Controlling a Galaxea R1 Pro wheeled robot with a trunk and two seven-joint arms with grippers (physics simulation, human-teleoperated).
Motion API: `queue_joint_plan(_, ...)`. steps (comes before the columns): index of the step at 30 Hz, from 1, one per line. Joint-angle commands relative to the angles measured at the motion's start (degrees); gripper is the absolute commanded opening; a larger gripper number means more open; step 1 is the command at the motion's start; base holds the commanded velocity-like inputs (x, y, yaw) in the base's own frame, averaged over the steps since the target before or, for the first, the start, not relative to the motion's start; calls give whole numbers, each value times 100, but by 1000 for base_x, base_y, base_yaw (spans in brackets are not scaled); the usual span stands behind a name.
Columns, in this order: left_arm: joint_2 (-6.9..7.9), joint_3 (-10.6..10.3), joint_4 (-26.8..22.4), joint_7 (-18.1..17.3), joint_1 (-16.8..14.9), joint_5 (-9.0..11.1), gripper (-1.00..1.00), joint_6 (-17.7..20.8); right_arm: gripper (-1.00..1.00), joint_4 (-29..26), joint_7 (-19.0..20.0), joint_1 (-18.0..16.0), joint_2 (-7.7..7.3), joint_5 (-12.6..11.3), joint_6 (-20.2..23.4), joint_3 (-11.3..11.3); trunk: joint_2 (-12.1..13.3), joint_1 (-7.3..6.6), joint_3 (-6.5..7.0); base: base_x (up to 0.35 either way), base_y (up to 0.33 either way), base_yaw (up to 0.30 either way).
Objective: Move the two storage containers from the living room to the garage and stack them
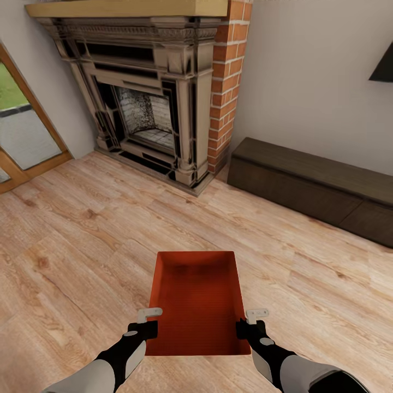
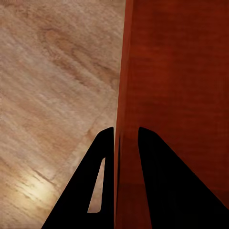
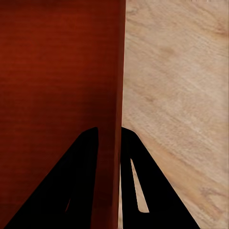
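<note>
Storage container [image 1: 197, 297], orange-red and rectangular, is in the lower middle of the head view, above the light wood-plank floor [image 1: 82, 245] of the living room. It is open at the top, and fine ribs show on its inside. Whether it rests on the planks or is lifted a little above them, I cannot tell.

The left gripper [image 1: 148, 323] is at the container's left long wall, near the corner closest to the robot. In the left wrist view, the two black fingers [image 2: 102, 181] stand one on each side of this thin wall, one outside over the planks and one inside the tub, so the jaws are pinching the wall of the storage container [image 2: 176, 95].

The right gripper [image 1: 250, 323] is at the right long wall, also near the close corner. In the right wrist view its fingers [image 3: 76, 186] likewise have the wall between them, one inside and one outside, and they pinch the wall of the same storage container [image 3: 57, 71]. The two grippers sit opposite each other across the tub.

Farther away, a fireplace with an ornate pale surround and a red-brick column at its right side stands at the wall. To its right, a long low dark-brown bench [image 1: 311, 185] runs along the white wall. A corner of a black TV [image 1: 383, 68] shows at the right edge. A glass door with a wooden frame [image 1: 22, 131] is at the left edge.
</note>
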Motion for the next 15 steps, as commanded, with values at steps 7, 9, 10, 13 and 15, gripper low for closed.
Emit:
queue_joint_plan(7,10,46,-2,77,-3,-6,-100,2,-100,14,-31,-4,-4,-136,-37,7,280,-155,123,0,0,0)
queue_joint_plan(9,14,46,-1,77,-3,-6,-100,2,-100,14,-31,-4,-4,-139,-37,7,361,-199,159,0,0,0)
queue_joint_plan(10,14,48,-1,77,-3,-6,-100,2,-100,14,-31,-4,-4,-139,-37,7,401,-221,177,0,0,0)
queue_joint_plan(13,12,47,1,77,-3,-6,-100,2,-100,14,-32,-4,-4,-139,-37,7,521,-287,231,0,0,0)
queue_joint_plan(15,11,47,1,77,-3,-6,-100,2,-100,14,-29,-4,-4,-140,-37,7,601,-330,267,0,0,0)
